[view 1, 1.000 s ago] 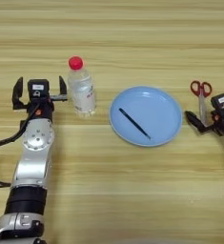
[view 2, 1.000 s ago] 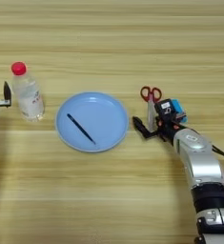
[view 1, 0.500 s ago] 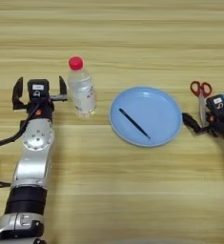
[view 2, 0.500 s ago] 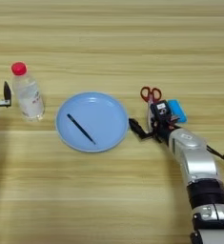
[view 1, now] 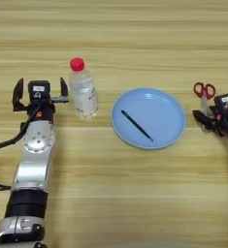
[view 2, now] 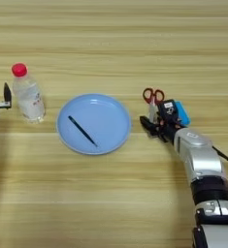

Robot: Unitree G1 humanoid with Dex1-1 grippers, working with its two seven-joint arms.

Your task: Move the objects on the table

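A round light-blue plate (view 2: 113, 109) lies mid-table with a thin black pen (view 2: 82, 131) on it. To its left stands a clear bottle (view 1: 84, 94) with a red cap. My left gripper (view 1: 41, 87) is open just left of the bottle, holding nothing. Red-handled scissors (view 2: 153, 99) lie right of the plate, with a small blue block (view 2: 182, 112) beside them. My right gripper (view 2: 160, 118) sits between the scissors and the block. It is partly closed, and one black finger (view 2: 146, 122) reaches left over the scissors' blade tips.
The wooden table (view 1: 115, 193) fills the view. Black cables trail from both forearms near the side edges.
My right gripper has shifted slightly, first left and then back up toward the scissors' blades. The left arm, bottle, plate and pen have not moved.
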